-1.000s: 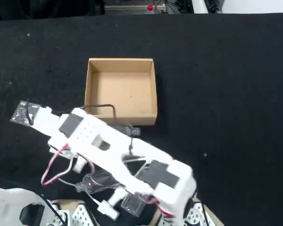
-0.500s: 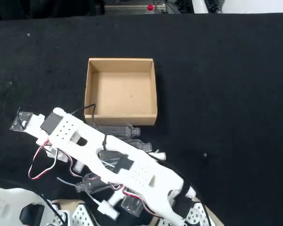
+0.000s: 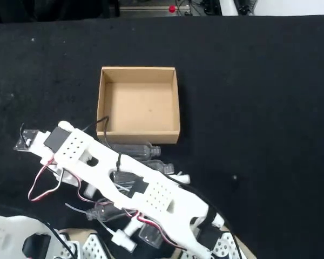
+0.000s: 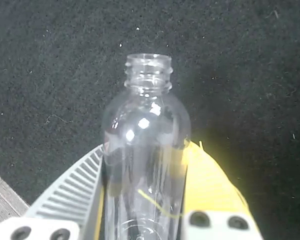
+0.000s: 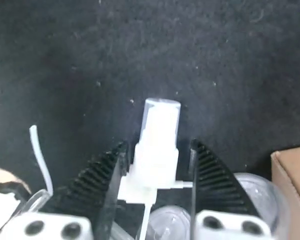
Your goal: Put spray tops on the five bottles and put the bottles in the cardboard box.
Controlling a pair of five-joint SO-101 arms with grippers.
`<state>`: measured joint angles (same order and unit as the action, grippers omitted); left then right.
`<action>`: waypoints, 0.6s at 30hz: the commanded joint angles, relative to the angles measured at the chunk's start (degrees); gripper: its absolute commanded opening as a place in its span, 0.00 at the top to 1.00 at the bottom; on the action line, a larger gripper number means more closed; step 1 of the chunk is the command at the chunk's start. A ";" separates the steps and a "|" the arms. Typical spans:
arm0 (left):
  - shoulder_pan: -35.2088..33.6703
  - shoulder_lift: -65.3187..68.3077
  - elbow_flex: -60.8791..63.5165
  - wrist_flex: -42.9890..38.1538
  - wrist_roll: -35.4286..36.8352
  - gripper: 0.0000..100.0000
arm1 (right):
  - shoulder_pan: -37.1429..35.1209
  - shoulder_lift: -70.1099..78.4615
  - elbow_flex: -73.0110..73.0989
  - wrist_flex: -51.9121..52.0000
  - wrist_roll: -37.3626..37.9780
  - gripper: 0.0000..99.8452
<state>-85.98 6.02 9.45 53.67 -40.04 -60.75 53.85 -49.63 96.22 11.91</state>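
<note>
Black table (image 3: 259,81); left end effector (image 4: 146,150) clamps open-necked bottle (image 4: 146,120).

- table cover (image 3: 270,81): black cloth, matt, faintly fuzzy, flecked with pale lint.
- cardboard box (image 3: 146,134): plain brown card, matt, with raw cut edges.
- bottle (image 4: 146,100): clear plastic, glossy, with bright highlights and a ridged threaded neck.
- left gripper (image 4: 147,147): one finger of grey ribbed plastic, the other smooth yellow plastic.
- spray top (image 5: 161,117): smooth white plastic with a dull sheen.
- right gripper (image 5: 158,145): black plastic fingers (image 5: 97,180) with ribbed inner faces.
- arm (image 3: 151,194) at 6 o'clock from the box: matt white plastic, perforated.
</note>
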 commanded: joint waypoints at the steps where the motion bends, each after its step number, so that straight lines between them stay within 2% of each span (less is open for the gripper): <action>1: -0.40 -0.53 -3.21 -0.62 0.26 0.97 | -0.70 -0.48 -3.21 1.14 -0.35 0.82; 5: -0.40 -0.44 -3.21 -0.53 0.26 0.97 | -0.70 -0.40 -0.75 -2.02 -0.35 0.83; 10: -0.40 -0.70 -3.21 -0.53 0.26 0.97 | -0.79 -0.40 0.31 -3.08 -0.35 0.99; 18: -0.04 -0.79 -3.21 -0.44 0.26 0.97 | -0.70 -0.40 0.40 -3.08 -0.35 0.99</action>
<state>-85.98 6.02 9.45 53.67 -40.04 -60.75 53.85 -49.01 94.11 11.91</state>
